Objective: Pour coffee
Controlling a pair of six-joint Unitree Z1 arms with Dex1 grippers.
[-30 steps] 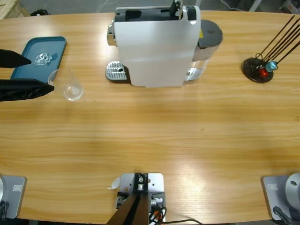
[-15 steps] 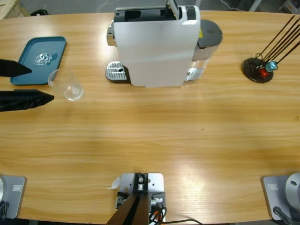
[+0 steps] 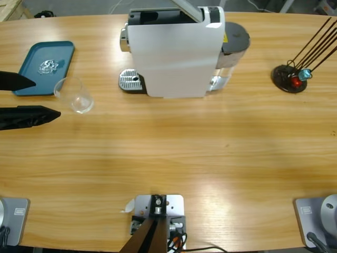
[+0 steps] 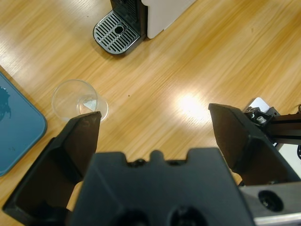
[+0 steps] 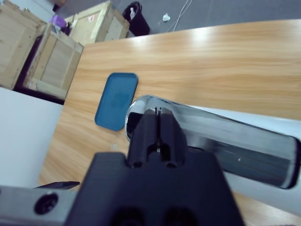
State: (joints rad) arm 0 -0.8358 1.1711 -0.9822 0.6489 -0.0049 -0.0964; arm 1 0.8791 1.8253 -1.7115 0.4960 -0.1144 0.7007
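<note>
No coffee shows in any view. A clear glass [image 3: 74,95] [image 4: 77,100] stands upright on the table, left of the white coffee machine [image 3: 174,52], and looks empty. My left gripper [image 3: 47,98] [image 4: 153,117] comes in from the left edge, open, with its tips just short of the glass and nothing between them. The right gripper [image 5: 157,115] is shut, its tips against the end of the machine's chrome lever [image 5: 225,141] [image 3: 185,6]. It is out of sight in the high view.
The machine's round drip grate [image 3: 130,80] [image 4: 116,32] sticks out on its left side. A blue tray [image 3: 45,66] with a crumpled clear scrap lies behind the glass. At the far right stands a black capsule holder [image 3: 289,78] with thin rods.
My left gripper has barely moved, and the glass stayed put. On top of the machine the lever has swung and the black gripper is still out of the high view.
</note>
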